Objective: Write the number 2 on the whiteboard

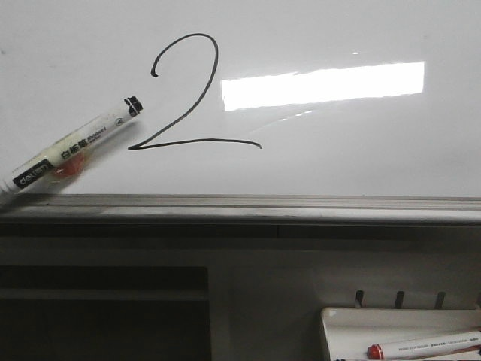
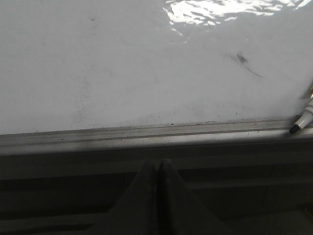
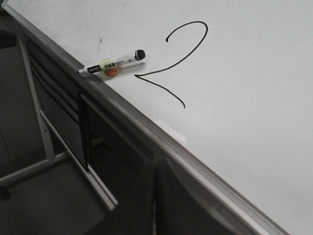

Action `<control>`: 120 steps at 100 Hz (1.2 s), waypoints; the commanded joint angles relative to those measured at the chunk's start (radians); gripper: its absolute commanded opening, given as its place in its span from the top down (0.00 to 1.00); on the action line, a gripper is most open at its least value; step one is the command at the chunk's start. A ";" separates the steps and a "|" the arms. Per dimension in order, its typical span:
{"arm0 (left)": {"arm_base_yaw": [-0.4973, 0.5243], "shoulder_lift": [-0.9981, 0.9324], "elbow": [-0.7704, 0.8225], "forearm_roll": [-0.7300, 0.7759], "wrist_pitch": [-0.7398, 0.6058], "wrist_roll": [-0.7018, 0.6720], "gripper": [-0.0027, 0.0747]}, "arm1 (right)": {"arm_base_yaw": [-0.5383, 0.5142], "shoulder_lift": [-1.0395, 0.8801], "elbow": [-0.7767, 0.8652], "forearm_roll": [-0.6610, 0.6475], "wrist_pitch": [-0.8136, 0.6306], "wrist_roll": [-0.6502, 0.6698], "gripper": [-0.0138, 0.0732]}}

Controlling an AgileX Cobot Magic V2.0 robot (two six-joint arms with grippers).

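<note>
I see the number 2 point(image 1: 192, 94) drawn mid-left on the whiteboard point(image 1: 361, 150), a marker point(image 1: 71, 147) lying beside it; my left gripper point(image 2: 157, 169) and right gripper point(image 3: 155, 169) are both pressed together, empty

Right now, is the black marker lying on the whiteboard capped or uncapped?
Uncapped, it seems. The left wrist view shows the marker with a bare dark tip at the whiteboard rail; no cap is visible.

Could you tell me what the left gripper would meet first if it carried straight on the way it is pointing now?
Most likely the grey lower rail of the whiteboard. The left gripper, fingers together, points straight at it, with nothing visible between. Depth is hard to judge from the wrist view, so it may pass above it and touch the white surface.
</note>
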 commanded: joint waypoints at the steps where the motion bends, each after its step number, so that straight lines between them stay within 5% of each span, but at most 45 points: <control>1: 0.004 -0.026 0.012 -0.008 -0.062 0.003 0.99 | -0.008 0.005 -0.028 -0.006 -0.070 -0.005 0.91; 88: 0.004 -0.026 0.012 -0.008 -0.064 0.003 0.99 | -0.008 0.005 -0.028 -0.020 -0.084 0.003 0.91; 110: 0.004 -0.026 0.012 -0.008 -0.065 0.003 0.99 | -0.038 0.005 -0.028 -0.512 -0.212 0.467 0.91; 120: 0.004 -0.026 0.012 -0.008 -0.065 0.003 0.99 | -0.125 0.001 -0.028 -0.532 -0.224 0.513 0.91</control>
